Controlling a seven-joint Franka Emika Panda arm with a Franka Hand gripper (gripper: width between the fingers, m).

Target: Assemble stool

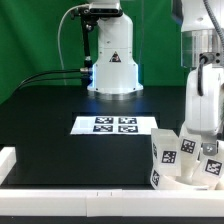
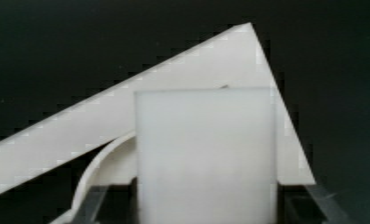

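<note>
Matt black on the worktop, dull and even, faintly paler beside the marker board, itself thin, flat, white and paper-like with crisp black print. Smooth white plastic on the stool legs and the round seat under them, satin rather than glossy, with stuck-on black-and-white tags. Hard, slightly shiny white casing on the arm base behind the marker board; the leg in the tool milky and smooth.

Black table carries marker board flat near centre, robot base behind it, white border rail along front edge, stool seat with tagged legs at exterior view's right
</note>
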